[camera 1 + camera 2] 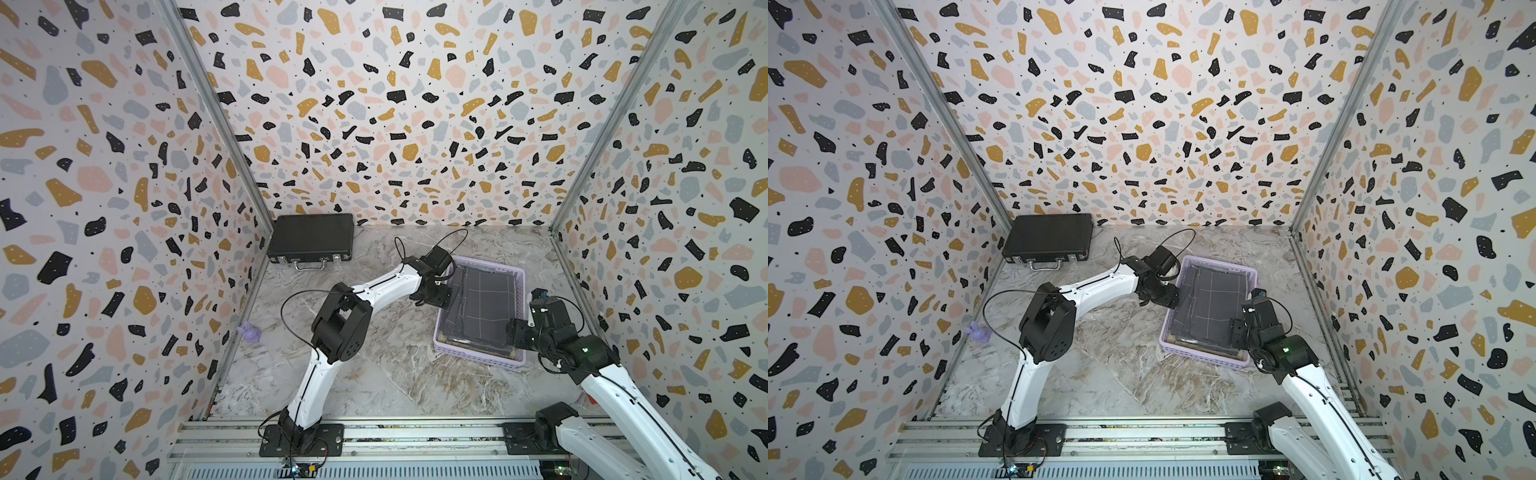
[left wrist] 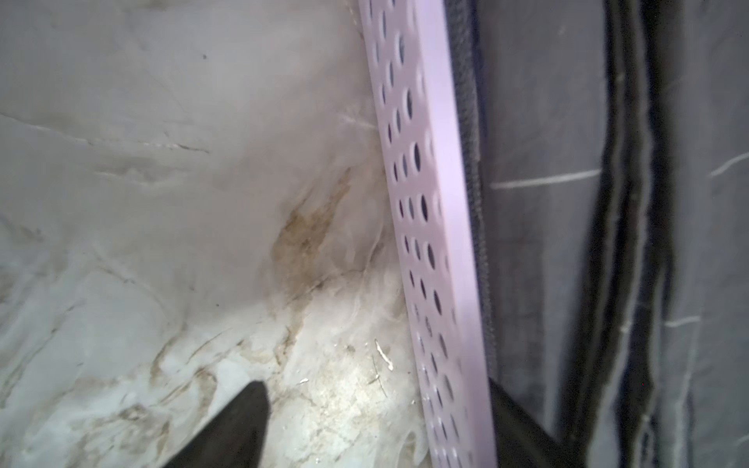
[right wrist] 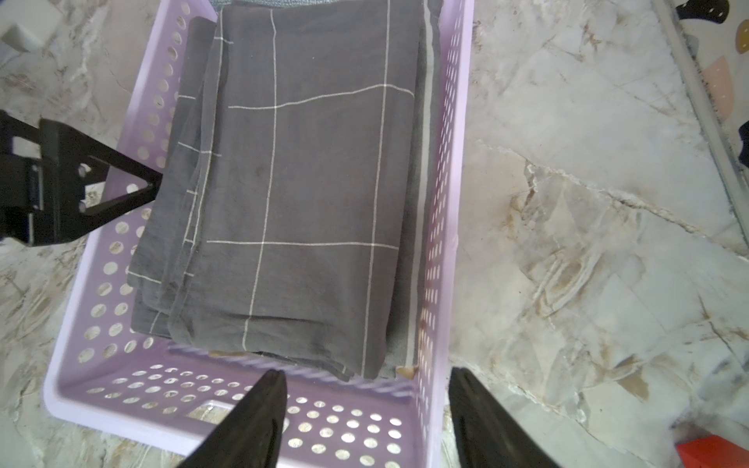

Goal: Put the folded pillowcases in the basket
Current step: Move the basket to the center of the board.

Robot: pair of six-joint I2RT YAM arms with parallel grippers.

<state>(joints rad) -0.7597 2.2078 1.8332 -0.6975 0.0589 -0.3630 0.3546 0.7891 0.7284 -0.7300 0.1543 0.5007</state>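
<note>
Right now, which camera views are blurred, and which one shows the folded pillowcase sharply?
Left wrist view: smeared by blur, holes of the lavender basket stretched, a bright patch on the marble table. Right wrist view: sharp, the grey pillowcase grid lines crisp. In both top views: evenly lit, the wide angle splays the corner posts outward.

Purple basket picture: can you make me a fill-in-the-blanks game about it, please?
1. The folded dark grey pillowcase with thin white lines lies ___ the lavender perforated plastic basket.
2. The closed hard briefcase in the far corner is coloured ___.
3. The basket's walls are full of round ___.
4. The right hand holds ___.
Missing words: inside, black, holes, nothing.
</note>
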